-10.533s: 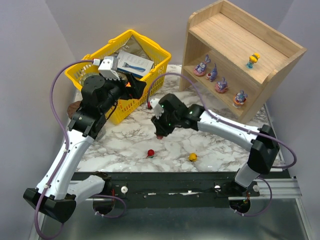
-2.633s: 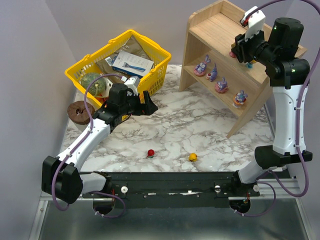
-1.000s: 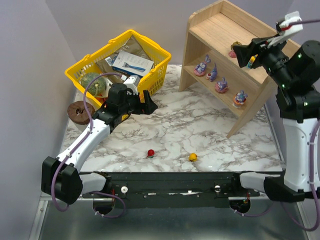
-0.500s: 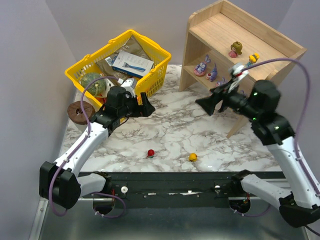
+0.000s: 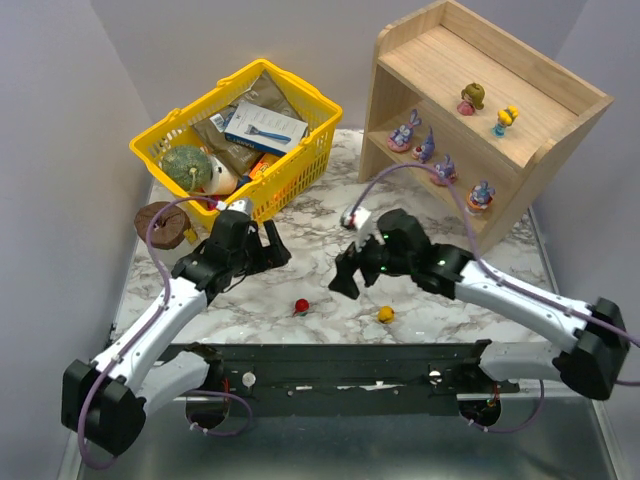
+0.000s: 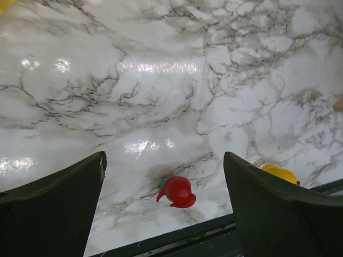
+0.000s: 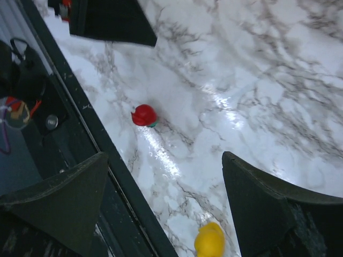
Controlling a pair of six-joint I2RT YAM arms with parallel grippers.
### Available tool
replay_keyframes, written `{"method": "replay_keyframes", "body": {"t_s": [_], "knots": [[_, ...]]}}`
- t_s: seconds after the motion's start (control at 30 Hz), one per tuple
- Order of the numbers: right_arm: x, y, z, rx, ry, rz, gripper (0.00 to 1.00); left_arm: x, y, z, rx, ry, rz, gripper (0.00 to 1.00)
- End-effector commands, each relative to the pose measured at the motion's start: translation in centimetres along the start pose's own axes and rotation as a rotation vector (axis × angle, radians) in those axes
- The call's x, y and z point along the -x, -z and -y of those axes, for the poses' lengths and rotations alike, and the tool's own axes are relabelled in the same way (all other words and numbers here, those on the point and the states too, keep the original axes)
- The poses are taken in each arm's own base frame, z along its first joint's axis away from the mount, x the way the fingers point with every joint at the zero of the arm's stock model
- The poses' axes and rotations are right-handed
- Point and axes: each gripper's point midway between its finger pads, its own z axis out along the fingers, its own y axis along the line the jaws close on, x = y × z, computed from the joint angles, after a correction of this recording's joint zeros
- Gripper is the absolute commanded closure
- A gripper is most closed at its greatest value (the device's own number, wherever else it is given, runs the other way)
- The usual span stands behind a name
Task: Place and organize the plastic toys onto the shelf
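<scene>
A red toy (image 5: 301, 306) and a yellow toy (image 5: 385, 314) lie on the marble table near its front edge. My left gripper (image 5: 268, 247) hovers open just behind the red toy (image 6: 177, 191), which lies between and slightly ahead of the fingers; the yellow toy (image 6: 280, 173) peeks past the right finger. My right gripper (image 5: 349, 277) hangs open and empty above the table, with the red toy (image 7: 143, 114) and the yellow toy (image 7: 209, 240) below it. The wooden shelf (image 5: 560, 95) holds several purple toys (image 5: 424, 146) on its lower tier. An olive-brown toy (image 5: 468, 99) and a yellow toy (image 5: 505, 121) stand on top.
A yellow basket (image 5: 300, 160) of groceries with a green gourd (image 5: 187, 167) stands at the back left. A brown disc (image 5: 163, 223) lies beside it. The black rail (image 5: 380, 355) runs along the front edge, close to both loose toys.
My right arm has swung down from the shelf top to hang over the table, its jaws opening; the olive-brown toy stays on the shelf. My left arm has drawn nearer to the red toy.
</scene>
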Motion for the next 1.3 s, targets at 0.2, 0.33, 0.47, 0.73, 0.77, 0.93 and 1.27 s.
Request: {"method": "replay_keyframes", "body": {"t_s": [0.2, 0.33, 0.47, 0.73, 0.77, 0.93, 1.27], "knots": [[-6.2, -9.8, -3.6, 0.275, 0.304, -0.201, 0.0, 6.2, 6.5, -0.2, 0.029, 0.0, 0.355, 0.01], [-7.3, -12.1, -3.7, 0.266, 0.364, -0.239, 0.0, 6.6, 7.1, -0.1, 0.044, -0.02, 0.357, 0.01], [-8.0, -14.4, -3.7, 0.253, 0.372, -0.267, 0.0, 6.8, 7.4, 1.0, -0.005, -0.073, 0.344, 0.01], [-9.8, -17.3, -2.6, 0.206, 0.358, -0.326, 0.05, 6.8, 7.4, 1.5, -0.011, -0.159, 0.305, 0.01], [-10.1, -17.2, -2.5, 0.203, 0.356, -0.341, 0.06, 7.0, 7.7, 1.6, -0.013, -0.173, 0.311, 0.01], [-11.1, -16.8, -2.3, 0.195, 0.371, -0.372, 0.14, 7.1, 7.8, 1.7, -0.016, -0.218, 0.308, 0.01], [-12.0, -16.1, -0.5, 0.076, 0.36, -0.422, 0.54, 6.7, 7.4, 1.8, -0.028, -0.233, 0.289, 0.01]]}}
